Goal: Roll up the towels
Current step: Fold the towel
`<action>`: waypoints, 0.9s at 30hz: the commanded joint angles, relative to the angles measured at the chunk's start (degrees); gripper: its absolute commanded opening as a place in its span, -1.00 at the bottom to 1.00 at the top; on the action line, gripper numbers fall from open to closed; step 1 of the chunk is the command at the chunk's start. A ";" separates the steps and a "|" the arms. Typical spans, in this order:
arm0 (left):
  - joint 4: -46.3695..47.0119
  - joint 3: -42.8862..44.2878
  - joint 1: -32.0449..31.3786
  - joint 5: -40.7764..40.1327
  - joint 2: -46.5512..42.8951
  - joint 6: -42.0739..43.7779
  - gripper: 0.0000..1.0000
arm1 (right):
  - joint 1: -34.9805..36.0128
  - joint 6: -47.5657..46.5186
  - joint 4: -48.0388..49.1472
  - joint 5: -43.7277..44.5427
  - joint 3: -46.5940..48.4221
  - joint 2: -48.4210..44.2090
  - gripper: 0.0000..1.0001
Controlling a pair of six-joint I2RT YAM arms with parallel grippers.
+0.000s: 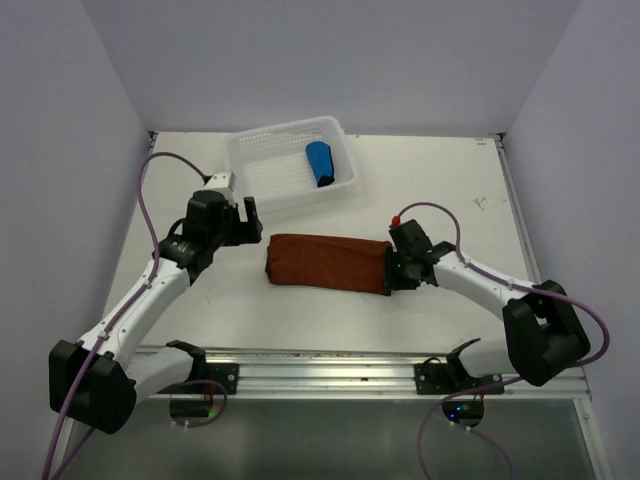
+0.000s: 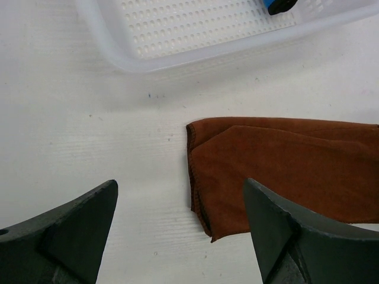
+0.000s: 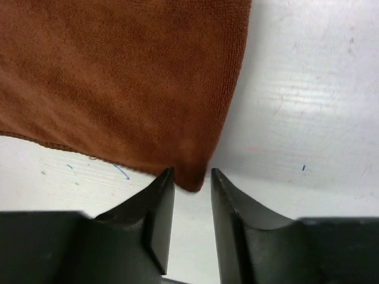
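The rust-brown towel [image 1: 325,263] lies folded into a long flat strip across the middle of the table. The bright blue towel [image 1: 320,165] sits rolled up in the white basket [image 1: 270,170]. My left gripper [image 1: 250,222] hovers wide open by the strip's left end; in its wrist view the brown towel [image 2: 284,171] edge lies just ahead of the gripper [image 2: 180,183], touching neither finger. My right gripper [image 1: 392,268] is at the strip's right end. In its view the near corner of the brown towel [image 3: 118,83] pokes between the slightly parted tips of the gripper [image 3: 192,173], unclamped.
The white mesh basket [image 2: 195,29] stands at the back of the table, just beyond the left gripper, with a sliver of the blue towel [image 2: 277,6] showing inside. A metal rail [image 1: 330,372] runs along the near edge. Grey walls close in on both sides.
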 commanded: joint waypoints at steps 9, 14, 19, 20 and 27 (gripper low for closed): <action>2.85 0.37 0.44 1.33 1.64 0.66 0.81 | -4.27 -0.86 -5.63 0.61 9.12 -5.22 0.26; 2.41 0.29 0.44 0.98 1.11 1.10 0.86 | -5.51 -1.66 -2.47 -0.36 11.50 1.53 0.23; 4.34 -0.24 0.44 2.47 3.04 0.84 0.87 | -5.68 -1.84 1.41 1.13 11.76 5.67 0.09; 4.95 -0.85 0.44 2.82 3.83 0.67 0.87 | -6.03 -1.92 1.93 1.31 12.46 6.20 -0.05; 8.56 -2.35 -0.88 4.14 7.61 -0.30 0.87 | -7.09 -2.10 3.70 1.93 16.42 11.56 -0.54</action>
